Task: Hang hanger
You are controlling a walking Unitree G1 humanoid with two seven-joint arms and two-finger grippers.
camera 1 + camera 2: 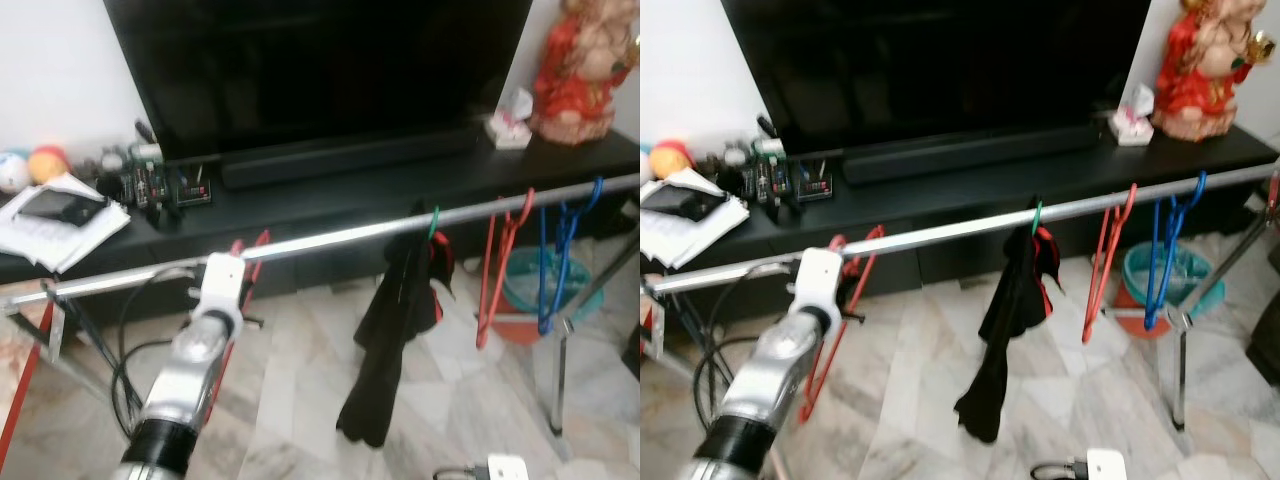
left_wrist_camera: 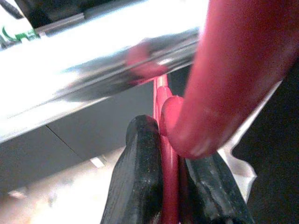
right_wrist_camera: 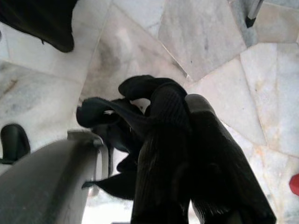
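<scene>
A silver rail runs across the scene in front of me. My left gripper is raised to the rail's left part and is shut on a red hanger. Its hook sits at the rail. In the left wrist view the black fingers pinch the red hanger's wire just below the rail, with the thick red hook close to the lens. My right gripper hangs low over the floor, fingers pressed together, with dark crumpled folds by its tips.
Further right on the rail hang a black garment on a green hook, a red hanger and a blue hanger. Behind stand a black TV bench, a TV and papers. A teal basket and a rack leg stand right.
</scene>
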